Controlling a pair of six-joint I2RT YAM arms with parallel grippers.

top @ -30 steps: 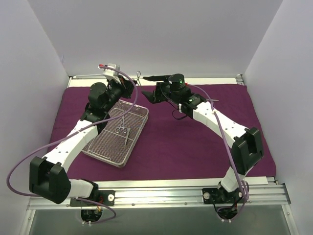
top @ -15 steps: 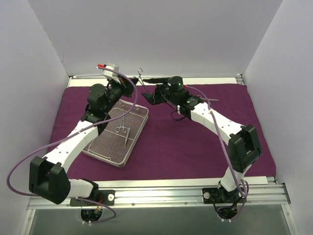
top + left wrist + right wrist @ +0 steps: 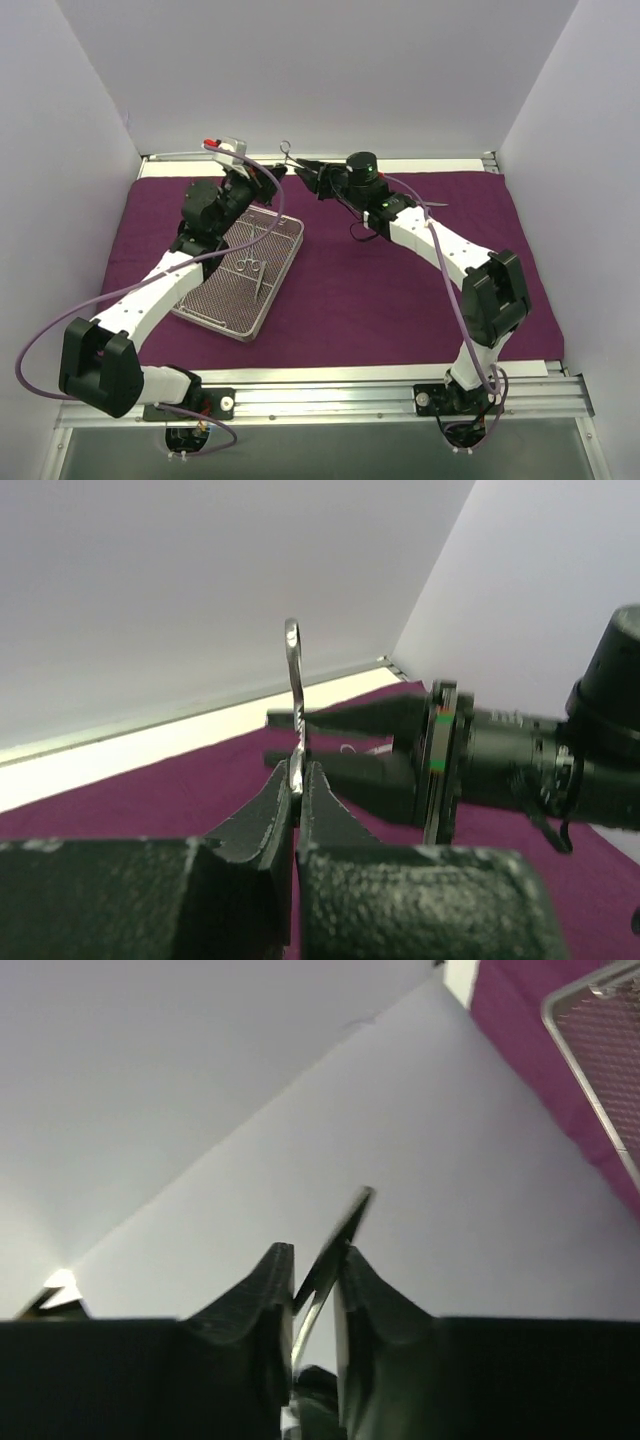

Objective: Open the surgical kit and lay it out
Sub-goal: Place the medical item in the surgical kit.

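Step in hand: a hand-over in the air above the far edge of the cloth (image 3: 400, 300), judged to be part of laying the tools out.
Left fingers (image 3: 258, 825): were clamped on the ring-handle end of a thin metal tool (image 3: 293, 670), its other end pointing to the right fingers.
Right fingers (image 3: 268, 1285): stood one on each side of that same tool, just to the right of the left pair, with only a narrow gap. Whether they gripped it could not be told.
Tray (image 3: 290, 226): lay on the left part of the cloth, with one more ring-handled tool (image 3: 256, 268) inside.
Cloth: was spread flat, so the unwrapping looked done.
Next move: the right pair probably had to squeeze firmly before the left let go, then carry the tool to bare cloth and lay it flat.
Risk: the tool could slip if it were released early.
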